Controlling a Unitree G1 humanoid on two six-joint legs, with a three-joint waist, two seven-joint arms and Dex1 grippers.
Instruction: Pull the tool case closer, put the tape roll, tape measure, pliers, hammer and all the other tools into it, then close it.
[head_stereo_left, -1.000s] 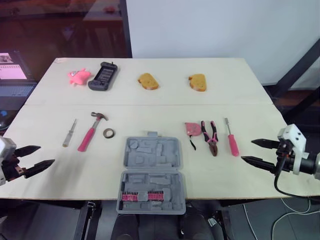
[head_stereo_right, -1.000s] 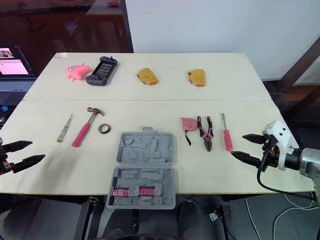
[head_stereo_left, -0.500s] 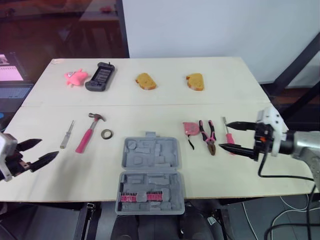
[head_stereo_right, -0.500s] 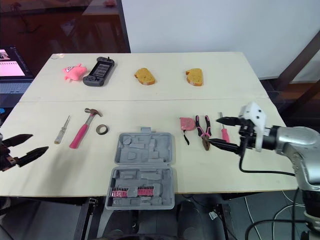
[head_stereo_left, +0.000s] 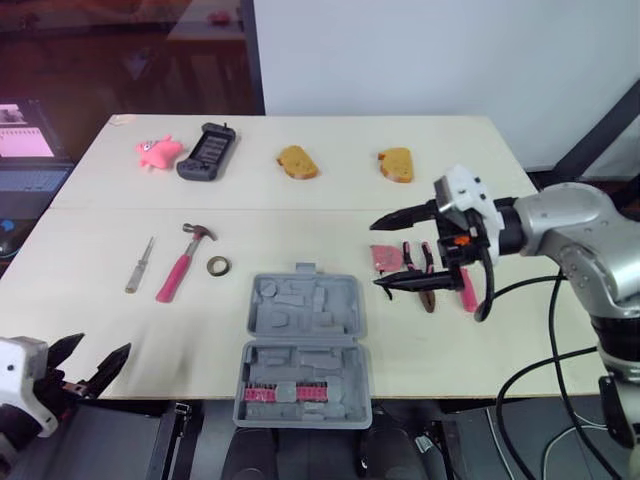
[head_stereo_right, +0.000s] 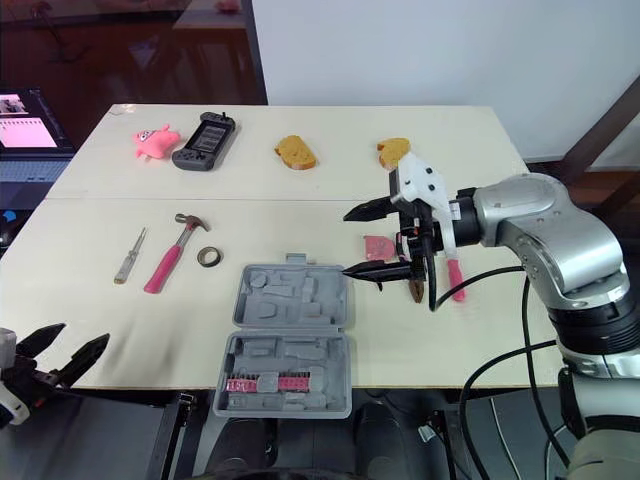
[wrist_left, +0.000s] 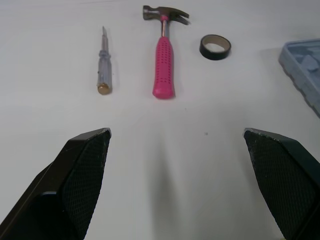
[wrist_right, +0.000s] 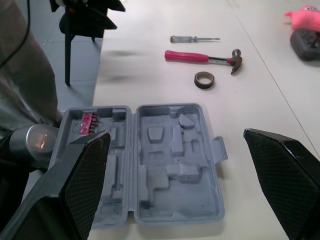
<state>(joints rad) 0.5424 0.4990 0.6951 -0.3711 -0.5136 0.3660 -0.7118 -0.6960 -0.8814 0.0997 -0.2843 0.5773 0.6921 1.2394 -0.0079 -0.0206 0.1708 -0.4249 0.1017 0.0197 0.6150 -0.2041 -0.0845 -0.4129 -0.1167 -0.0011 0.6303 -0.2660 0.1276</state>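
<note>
Right wrist view: the case (wrist_right: 165, 160) is seen ahead of the wide-open, empty right gripper (head_stereo_right: 345, 243); its rim should be grabbed squarely.

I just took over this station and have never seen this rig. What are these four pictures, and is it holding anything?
It is a two-armed humanoid. The two wide pictures come from its head, looking down at the table; the other two look along each wrist's black fingers. The left gripper, open and empty, hangs by the table's near edge. The right gripper, open and empty, hovers by the tape measure and pliers. The open tool case juts over the middle of the table's near edge; hammer, tape roll and a screwdriver lie to its left.
</note>
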